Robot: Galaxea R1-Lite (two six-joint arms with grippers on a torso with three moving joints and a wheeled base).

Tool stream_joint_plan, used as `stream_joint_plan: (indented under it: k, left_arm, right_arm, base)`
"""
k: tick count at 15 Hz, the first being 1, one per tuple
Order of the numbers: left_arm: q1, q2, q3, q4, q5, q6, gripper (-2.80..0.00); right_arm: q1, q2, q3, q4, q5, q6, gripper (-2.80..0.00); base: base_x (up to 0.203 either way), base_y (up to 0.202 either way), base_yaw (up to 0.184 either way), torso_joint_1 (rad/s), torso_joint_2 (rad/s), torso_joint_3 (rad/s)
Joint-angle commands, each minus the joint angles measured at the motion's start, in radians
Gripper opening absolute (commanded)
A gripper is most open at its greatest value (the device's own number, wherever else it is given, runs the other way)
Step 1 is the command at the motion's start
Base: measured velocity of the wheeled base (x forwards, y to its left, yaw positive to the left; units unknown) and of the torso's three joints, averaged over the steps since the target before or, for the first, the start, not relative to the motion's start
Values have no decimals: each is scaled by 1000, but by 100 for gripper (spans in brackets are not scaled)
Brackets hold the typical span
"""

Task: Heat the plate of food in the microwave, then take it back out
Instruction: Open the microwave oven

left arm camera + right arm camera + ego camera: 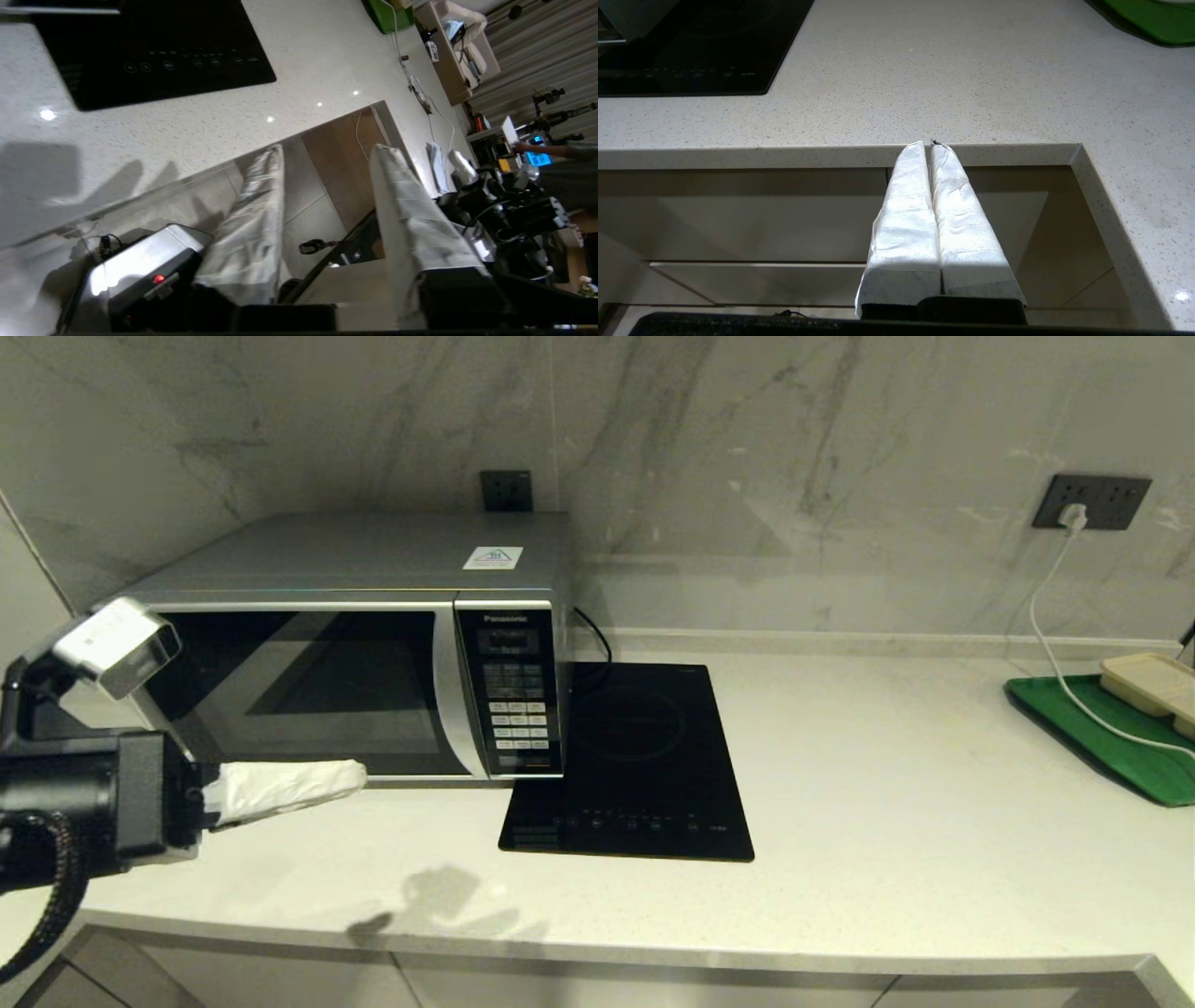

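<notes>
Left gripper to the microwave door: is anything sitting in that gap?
No. In the head view the left gripper hangs open in front of the microwave, near the door's lower edge, with only bare countertop between. No plate shows there.

a kitchen: a pale speckled stone countertop [887,784] runs along a marble-veined wall [747,448], carrying a silver panasonic microwave [355,644] and a flat black induction hob [635,765] just beside it. wall sockets [1090,502] (one with a white cable plugged in) and a green tray [1102,733] complete it.
</notes>
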Motion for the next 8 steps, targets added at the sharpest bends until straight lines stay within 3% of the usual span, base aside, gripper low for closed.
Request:
stream_joint_plan:
  k: [1, 3, 6, 8]
  left_arm:
    - [118, 119, 1, -7, -104, 97, 0]
    - [196, 188, 1, -5, -219, 219, 0]
    - [238, 315, -3, -11, -257, 343, 0]
    - [261, 419, -19, -27, -294, 468, 0]
  right_arm:
    - [0, 1, 0, 1, 0, 1, -280]
    - [0, 1, 0, 1, 0, 0, -280]
    - [1, 1, 0, 1, 0, 1, -280]
    - [1, 1, 0, 1, 0, 1, -280]
  base:
    - [0, 0, 0, 0, 0, 0]
    - [0, 0, 0, 0, 0, 0]
    - [0, 0, 0, 0, 0, 0]
    - [0, 0, 0, 0, 0, 0]
